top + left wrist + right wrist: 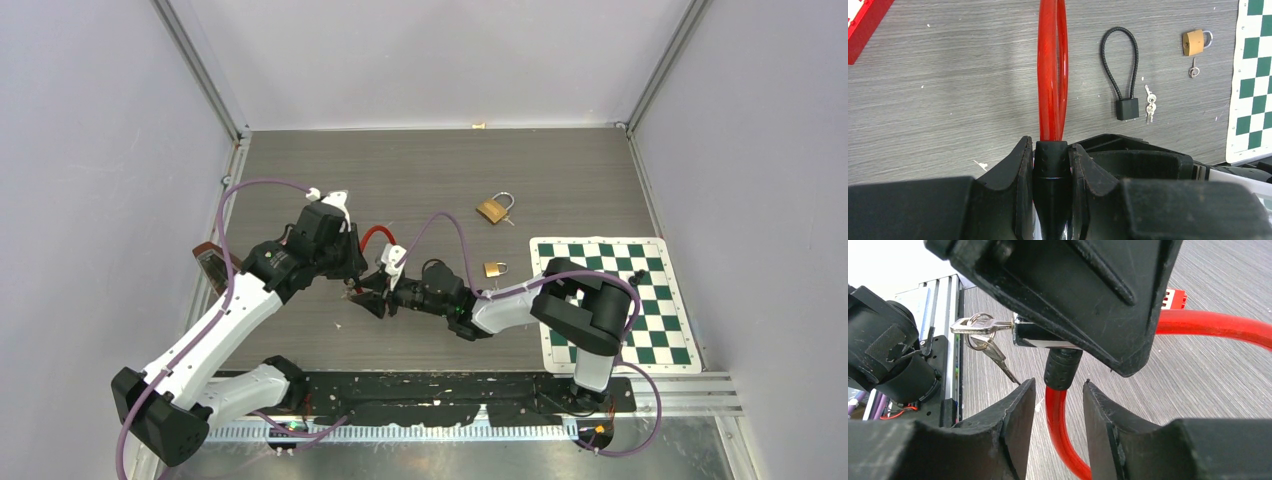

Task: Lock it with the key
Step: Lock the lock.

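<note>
A red cable lock (375, 236) with a black body (1050, 155) is held in my left gripper (1050, 161), whose jaws are shut on the body; the red loop (1052, 70) runs away from it over the table. In the right wrist view a silver key (980, 326) sticks in the end of the lock body (1040, 336), with a second key hanging from its ring. My right gripper (1058, 405) is open just below the body. The red cable (1060, 420) and its black collar (1062, 367) pass between the fingers without touching them. In the top view the grippers meet at the table's middle left (365, 292).
A black cable lock (1126, 75) with keys (1149, 104) lies beyond. A brass padlock (1194, 42) and a small key (1193, 70) lie near the green checkered mat (640, 300). Two brass padlocks (491, 210) (494, 268) show from above. A red object (860, 25) lies far left.
</note>
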Tool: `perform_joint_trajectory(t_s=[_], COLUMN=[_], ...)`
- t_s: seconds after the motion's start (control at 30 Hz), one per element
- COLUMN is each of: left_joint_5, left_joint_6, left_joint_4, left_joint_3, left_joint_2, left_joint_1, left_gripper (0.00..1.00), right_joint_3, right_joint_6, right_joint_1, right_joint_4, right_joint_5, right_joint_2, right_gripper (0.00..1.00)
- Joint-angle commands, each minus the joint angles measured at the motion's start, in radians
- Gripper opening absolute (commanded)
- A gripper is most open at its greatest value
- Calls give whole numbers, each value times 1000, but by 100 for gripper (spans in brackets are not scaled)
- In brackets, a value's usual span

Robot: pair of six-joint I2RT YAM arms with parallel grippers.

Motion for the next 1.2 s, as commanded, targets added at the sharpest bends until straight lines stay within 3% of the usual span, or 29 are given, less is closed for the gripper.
perform_joint_trajectory(t_s=[0.0, 0.2, 0.43, 0.77, 1.03, 1.17], left_joint_5=[19, 20, 33, 50, 27, 38], left_joint_6=[-7, -6, -7, 45, 100, 97], left_joint_4=[24, 22, 22, -20, -53, -53], left_joint_3=[25, 27, 25, 60, 146, 104], left_joint_2=[-13, -9, -13, -16, 12, 20], left_joint_1=[-1, 0, 0, -1, -1, 0], left_gripper=[0, 0, 0, 0, 0, 0], right_joint_3=[0, -18, -17, 18, 82, 79], right_joint_6=[-63, -100, -87, -41, -41, 23], right_joint_1=[4, 8, 8, -31, -73, -99], right_joint_4=[37, -5, 37, 229, 393, 500], right_joint_5=[3, -26, 26, 82, 95, 93], right_joint_2=[-2, 4, 1, -11, 54, 114], right_gripper=[47, 37, 7, 5, 5, 5])
